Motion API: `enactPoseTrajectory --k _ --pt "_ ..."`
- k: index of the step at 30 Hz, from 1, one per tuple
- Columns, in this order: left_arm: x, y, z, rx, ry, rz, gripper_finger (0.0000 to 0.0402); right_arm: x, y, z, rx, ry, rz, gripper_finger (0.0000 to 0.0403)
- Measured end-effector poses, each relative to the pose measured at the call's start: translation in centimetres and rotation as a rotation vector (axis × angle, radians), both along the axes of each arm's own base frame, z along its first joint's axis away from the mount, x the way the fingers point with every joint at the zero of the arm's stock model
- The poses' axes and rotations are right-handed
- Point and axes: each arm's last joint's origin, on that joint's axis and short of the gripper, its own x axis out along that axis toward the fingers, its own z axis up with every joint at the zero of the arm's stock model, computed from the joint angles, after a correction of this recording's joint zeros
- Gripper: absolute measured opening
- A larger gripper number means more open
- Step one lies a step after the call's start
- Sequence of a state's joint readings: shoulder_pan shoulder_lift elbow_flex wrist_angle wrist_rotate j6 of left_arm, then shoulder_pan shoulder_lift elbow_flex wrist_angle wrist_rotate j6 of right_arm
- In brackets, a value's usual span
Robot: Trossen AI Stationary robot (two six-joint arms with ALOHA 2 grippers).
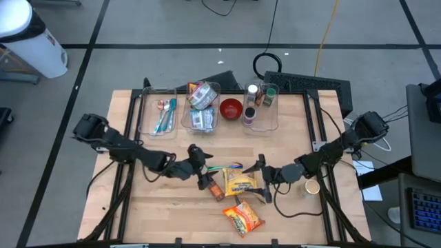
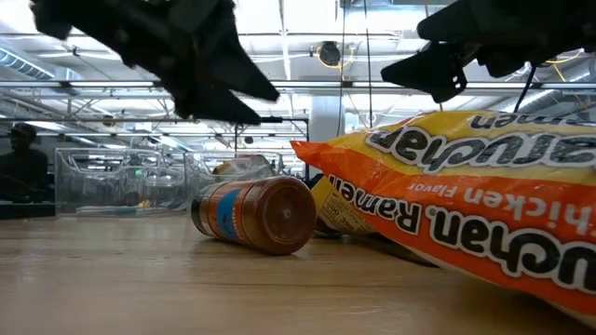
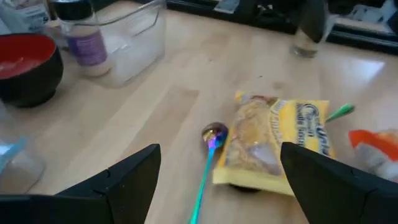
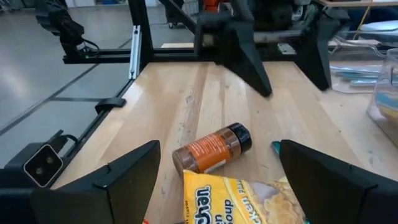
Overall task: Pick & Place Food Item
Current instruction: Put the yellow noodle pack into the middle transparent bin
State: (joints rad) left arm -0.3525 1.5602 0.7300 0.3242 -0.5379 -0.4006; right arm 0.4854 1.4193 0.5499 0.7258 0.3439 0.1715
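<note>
— Where do we find the yellow noodle packet [image 1: 239, 182]?

— Table centre, between our 2 grippers: left gripper [image 1: 204, 167] at its 9 o'clock, right gripper [image 1: 261, 180] at 3 — both spread wide, holding nothing.

— The spice jar [image 1: 216, 189]?

— On its side, at the packet's 8 o'clock.

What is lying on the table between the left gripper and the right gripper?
In the high view, a yellow noodle packet lies between the open left gripper and open right gripper, with an iridescent spoon at its edge.
</note>
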Motion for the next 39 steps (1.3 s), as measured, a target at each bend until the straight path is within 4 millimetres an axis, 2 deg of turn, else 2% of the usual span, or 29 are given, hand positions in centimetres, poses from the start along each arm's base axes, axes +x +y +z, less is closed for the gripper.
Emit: enactPoseTrajectory --k 3,11,20,29,34,39 --pt "0.9 0.7 -0.6 -0.015 -0.008 -0.048 0.0340 0.1 -0.2 -0.1 -0.007 0.009 -0.009 0.0320" --pt "1.8 3.1 -1.3 -0.085 0.034 -0.096 0.0340 0.7 -1.8 -0.2 -0.031 0.017 -0.061 0.0320" --pt "1.7 6.5 -2.3 -0.142 0.155 -0.078 0.0340 1.5 -4.2 -0.2 -0.100 0.021 -0.138 0.0320" --pt "2.2 9.0 -3.4 -0.096 0.192 -0.122 0.0340 2.2 -6.8 -0.1 -0.143 0.015 -0.169 0.0320" --pt "2.5 10.1 -3.9 -0.102 0.193 -0.161 0.0340 2.5 -8.4 -0.2 -0.130 0.022 -0.176 0.0320" --pt "2.8 10.2 -4.3 -0.109 0.189 -0.229 0.0340 2.7 -9.7 0.0 -0.114 0.010 -0.177 0.0320"
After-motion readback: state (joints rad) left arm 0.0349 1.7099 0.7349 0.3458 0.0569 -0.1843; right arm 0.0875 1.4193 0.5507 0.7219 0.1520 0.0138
